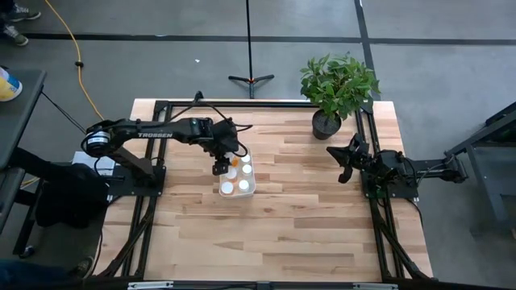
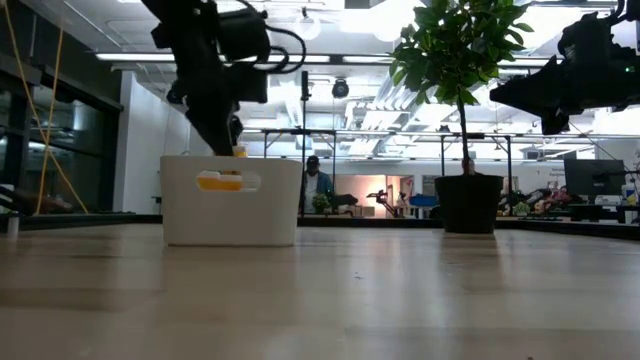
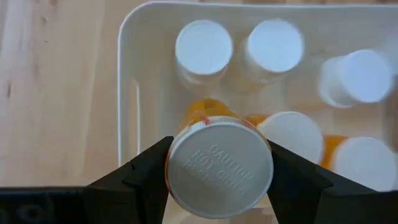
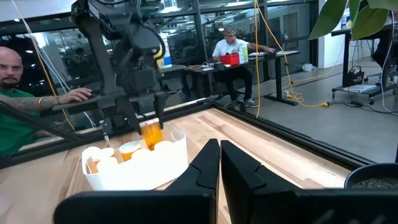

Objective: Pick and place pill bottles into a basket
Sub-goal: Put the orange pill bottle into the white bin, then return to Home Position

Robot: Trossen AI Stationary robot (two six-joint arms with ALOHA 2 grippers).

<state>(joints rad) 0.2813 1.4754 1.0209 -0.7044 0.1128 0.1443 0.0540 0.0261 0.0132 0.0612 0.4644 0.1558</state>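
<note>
The left wrist view looks most closely down into the basket (image 3: 127, 93): the left gripper (image 3: 219, 177) has its jaws closed on the white cap of one pill bottle (image 3: 219, 168), whose orange body shows under the cap, and this bottle hangs over the basket's near corner. Below it I count five more pill bottles inside the basket, two at the upper middle of the frame, one at the upper right, and two at the lower right, so six together. The high view shows fewer caps, because the left gripper (image 1: 219, 167) covers part of the basket (image 1: 251, 187), which stands a little left of the middle of the wooden surface (image 1: 306, 217). From the low view, the basket (image 2: 231, 212) is at the left, with orange visible through its handle slot, and the bottle (image 2: 238, 152) is held just above the rim. The right gripper (image 1: 345, 159) waits at the right edge of the surface, near one plant pot (image 1: 326, 123); in the right wrist view its jaws stand narrow, nearly together, holding nothing
</note>
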